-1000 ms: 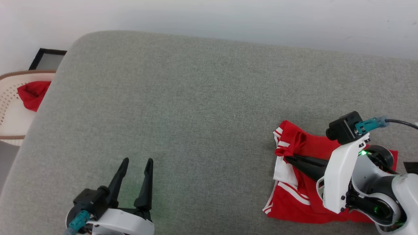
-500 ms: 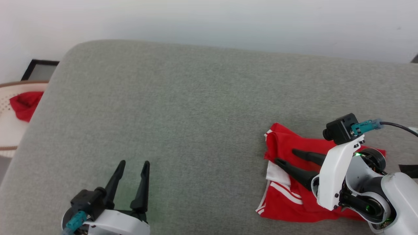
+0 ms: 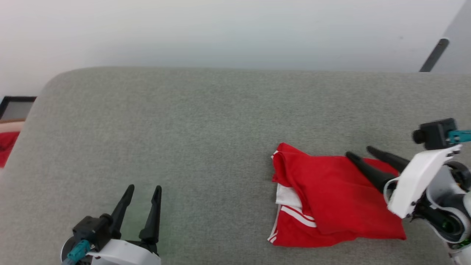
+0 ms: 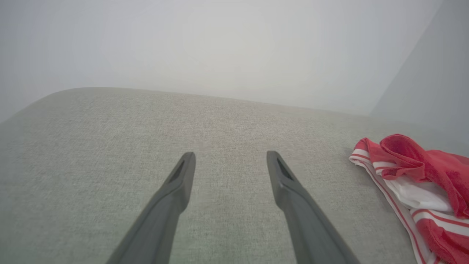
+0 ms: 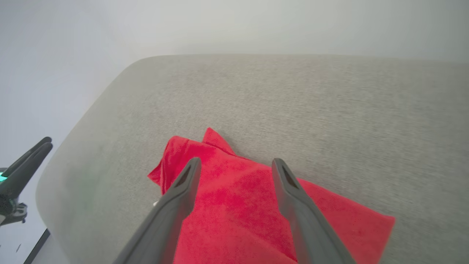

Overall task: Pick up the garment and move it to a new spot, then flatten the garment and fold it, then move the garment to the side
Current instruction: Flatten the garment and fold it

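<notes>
Right tool (image 3: 357,151) has let go and spread over the folded garment (image 3: 323,191); left tool (image 3: 144,187) spread.

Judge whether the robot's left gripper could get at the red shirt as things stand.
Probably yes: only bare grey cushion lies between the open left gripper and the shirt, though the stretch across looks long.

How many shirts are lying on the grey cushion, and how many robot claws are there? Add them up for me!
Shirts: 1, the red shirt on the grey cushion
Robot claws: 2, the left gripper and the right gripper, both open
Total: 3
</notes>
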